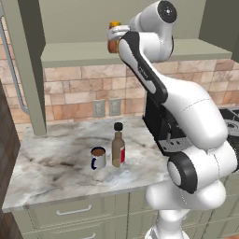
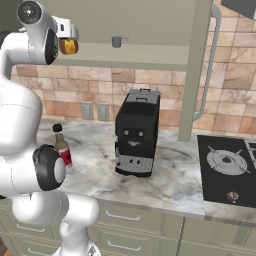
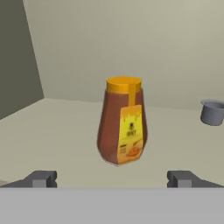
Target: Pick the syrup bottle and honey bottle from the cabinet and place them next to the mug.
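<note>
Holding brown liquid, mug [image 1: 98, 158] upright.

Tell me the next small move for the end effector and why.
Probably ease straight forward. In the hand view the end effector is open, its fingertips short of the honey bottle, which stands upright and centred between them on the cabinet shelf. The syrup bottle already stands beside the mug.

Two rear base cameras flanking the arm, sharing counter [image 1: 56, 163] and cabinet [image 1: 84, 55]; hand camera close inside the cabinet.
</note>
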